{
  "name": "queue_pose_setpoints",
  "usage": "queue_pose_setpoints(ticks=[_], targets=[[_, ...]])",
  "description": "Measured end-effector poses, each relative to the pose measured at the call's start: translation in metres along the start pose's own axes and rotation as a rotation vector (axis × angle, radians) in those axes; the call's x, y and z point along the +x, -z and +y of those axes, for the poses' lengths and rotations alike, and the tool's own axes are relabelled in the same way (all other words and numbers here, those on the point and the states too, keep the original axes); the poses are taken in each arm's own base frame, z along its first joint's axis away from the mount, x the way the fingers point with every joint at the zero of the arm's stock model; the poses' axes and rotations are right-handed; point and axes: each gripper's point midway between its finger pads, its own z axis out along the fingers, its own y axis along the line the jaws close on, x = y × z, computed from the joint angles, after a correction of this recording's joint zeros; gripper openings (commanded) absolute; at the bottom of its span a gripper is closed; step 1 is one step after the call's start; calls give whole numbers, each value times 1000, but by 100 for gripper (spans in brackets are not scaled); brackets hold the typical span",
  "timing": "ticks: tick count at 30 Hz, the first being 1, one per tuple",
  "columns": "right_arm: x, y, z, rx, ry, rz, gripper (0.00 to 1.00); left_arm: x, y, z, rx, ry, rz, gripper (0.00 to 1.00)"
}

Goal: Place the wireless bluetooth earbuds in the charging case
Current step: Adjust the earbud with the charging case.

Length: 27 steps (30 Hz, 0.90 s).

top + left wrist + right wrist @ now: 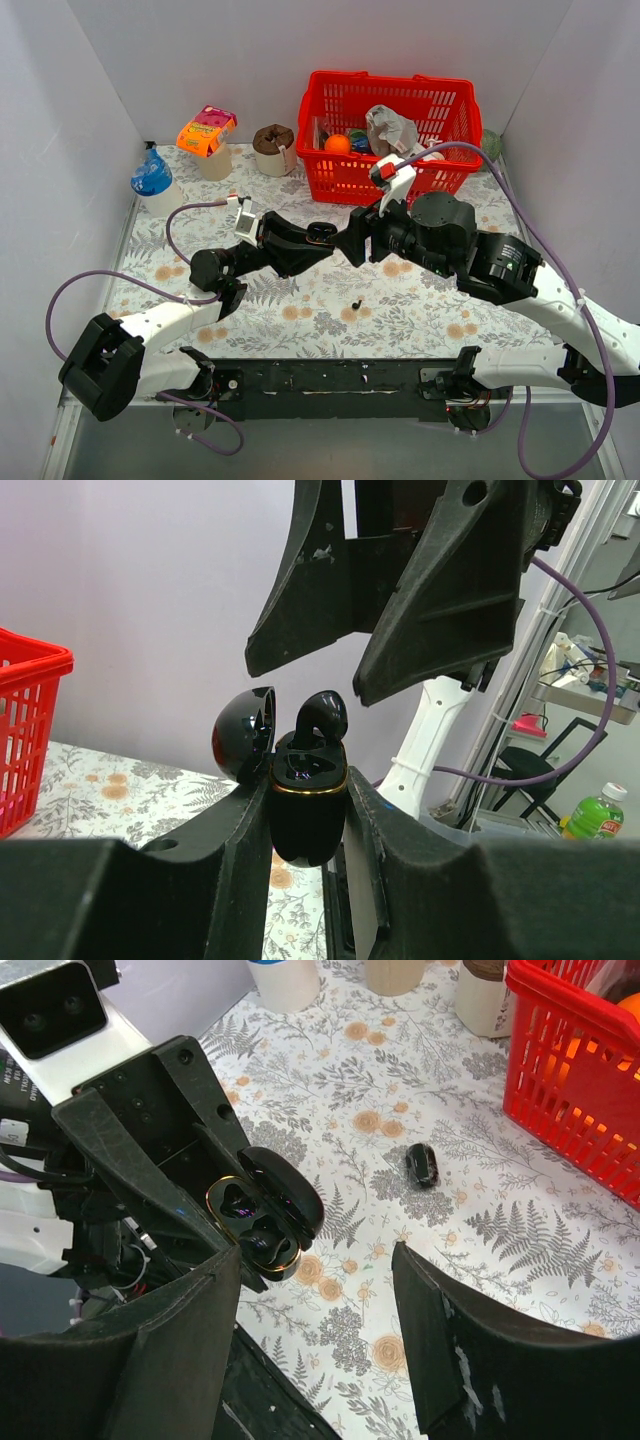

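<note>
The grey floral-print table [290, 305] carried a red plastic mesh basket [350, 180] at one o'clock, a brown-topped beige cup [275, 150] at twelve, an orange-wrapped beige cup [210, 145] at eleven, a blue-capped white bottle [152, 185] at ten, and one tiny black earbud [357, 303] near five.

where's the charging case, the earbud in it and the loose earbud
charging case [308, 810], left wrist view, front of body
earbud in case [322, 718], left wrist view, rounded top
loose earbud [422, 1164], right wrist view, middle
</note>
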Motion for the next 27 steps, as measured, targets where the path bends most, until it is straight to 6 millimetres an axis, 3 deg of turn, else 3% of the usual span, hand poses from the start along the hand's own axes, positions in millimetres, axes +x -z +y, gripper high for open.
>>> queue_pose_setpoints(ticks=[27], targets=[[11,-18,-7,46,-30,44,73,2,1,-2,8,-4,17,0]])
